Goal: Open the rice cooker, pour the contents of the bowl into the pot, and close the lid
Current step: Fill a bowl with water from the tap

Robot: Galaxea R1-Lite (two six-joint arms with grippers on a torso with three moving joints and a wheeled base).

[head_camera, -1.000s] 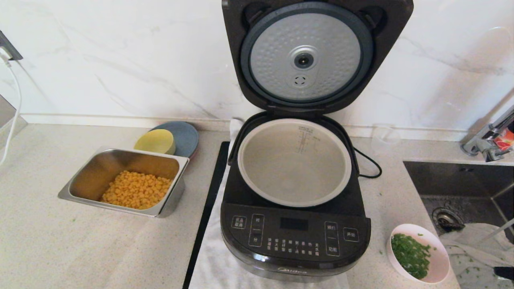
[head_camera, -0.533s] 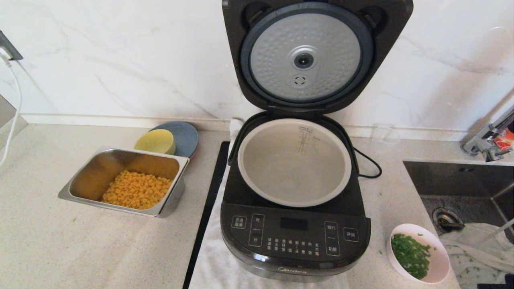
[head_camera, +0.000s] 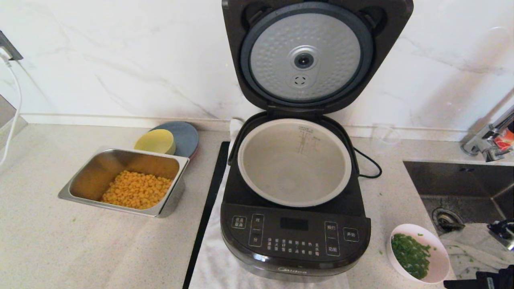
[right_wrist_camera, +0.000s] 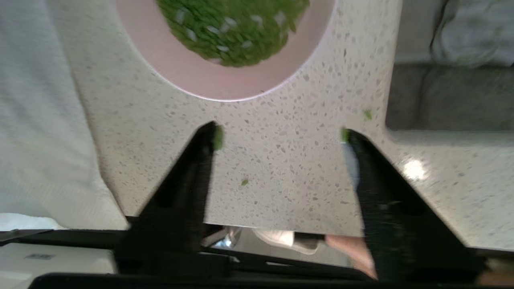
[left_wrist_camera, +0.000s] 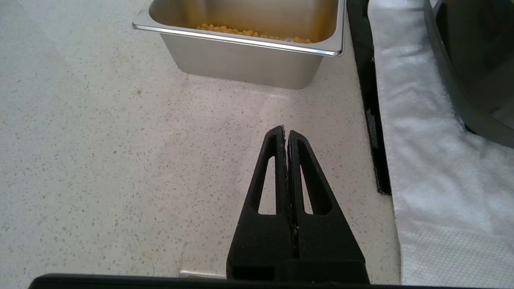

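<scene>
lid point(head_camera: 307, 56) stands open and pot point(head_camera: 294, 161) looks empty, so opening is done, pouring and closing remain: bowl point(head_camera: 419, 253) of greens point(head_camera: 410, 254) at cooker's point(head_camera: 295, 237) 4 o'clock, right gripper point(right_wrist_camera: 281, 138) wide just short of it, left gripper point(left_wrist_camera: 286, 134) pressed together, idle.

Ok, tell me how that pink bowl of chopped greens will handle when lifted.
The bowl looks small, so probably light. Its smooth rim may be slippery for the open right gripper. The contents are loose bits, some already scattered on the counter, so tilting early would likely spill more.
</scene>
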